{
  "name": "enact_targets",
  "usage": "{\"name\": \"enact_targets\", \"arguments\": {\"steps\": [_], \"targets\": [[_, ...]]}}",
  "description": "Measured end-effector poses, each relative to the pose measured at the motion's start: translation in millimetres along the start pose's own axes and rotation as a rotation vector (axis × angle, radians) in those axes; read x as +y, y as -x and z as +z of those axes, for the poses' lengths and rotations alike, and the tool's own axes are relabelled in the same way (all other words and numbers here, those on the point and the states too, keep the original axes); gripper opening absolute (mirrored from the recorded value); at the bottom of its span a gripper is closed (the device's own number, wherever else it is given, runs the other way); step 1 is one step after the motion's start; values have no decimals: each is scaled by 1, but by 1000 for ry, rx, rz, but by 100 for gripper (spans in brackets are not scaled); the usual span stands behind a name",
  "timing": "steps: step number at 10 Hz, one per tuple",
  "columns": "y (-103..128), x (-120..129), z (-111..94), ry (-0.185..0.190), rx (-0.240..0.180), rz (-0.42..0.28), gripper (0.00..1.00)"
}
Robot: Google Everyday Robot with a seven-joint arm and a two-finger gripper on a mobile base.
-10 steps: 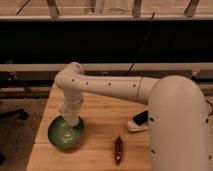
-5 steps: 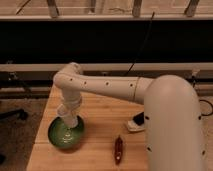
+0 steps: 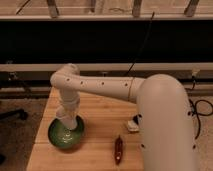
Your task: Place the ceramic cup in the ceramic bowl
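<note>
The green ceramic bowl (image 3: 65, 134) sits on the wooden table (image 3: 100, 115) near its front left. My gripper (image 3: 66, 121) hangs from the white arm (image 3: 100, 87) straight down over the bowl, its tip just above the rim. A white shape at the gripper's tip may be the ceramic cup, but I cannot tell it apart from the white gripper. No cup stands anywhere else on the table.
A reddish-brown oblong object (image 3: 118, 149) lies at the front middle of the table. A white-and-black flat device (image 3: 133, 124) lies to the right, partly behind my arm's body. A dark chair base (image 3: 11, 115) stands on the floor to the left.
The gripper has moved slightly down and left, closer to the bowl. The bowl and the other objects have not moved.
</note>
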Motion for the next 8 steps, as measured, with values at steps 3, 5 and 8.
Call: {"name": "enact_targets", "arguments": {"steps": [3,5,8], "targets": [[4,-1,0,4,3,-15,80],[7,-2,-5,4,19,-29,80],[10,-1,-18,-6,49,-30,80]]}}
